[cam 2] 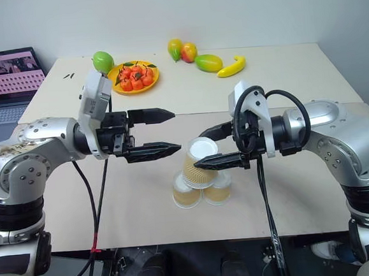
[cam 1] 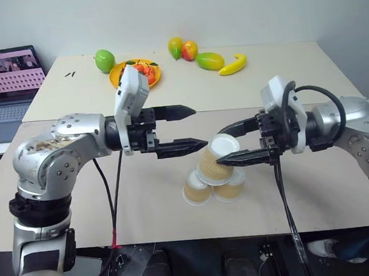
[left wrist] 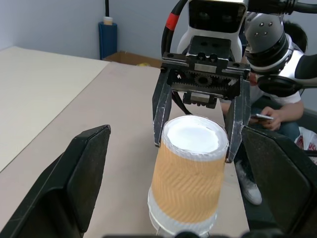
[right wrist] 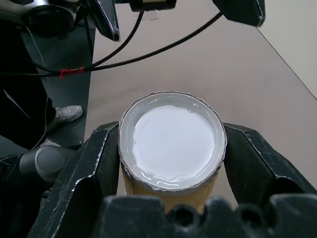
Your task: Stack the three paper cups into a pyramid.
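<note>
Now right claw (cam 1: 231, 144) grips top cup (cam 1: 217, 160), tilted on two base cups (cam 1: 197, 189) on counter (cam 1: 144, 198); left claw (cam 1: 193, 128) open beside it.

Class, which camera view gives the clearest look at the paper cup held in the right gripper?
The left wrist view: it shows the top cup side-on, ribbed wall and white base, clamped by the right gripper. The right wrist view shows mainly its white base. The eye views show it tilted above the two base cups.

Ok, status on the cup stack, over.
Right gripper shut on the top cup, upside down and tilted over two base cups. Left gripper open beside it, empty. Nothing blocking.
</note>
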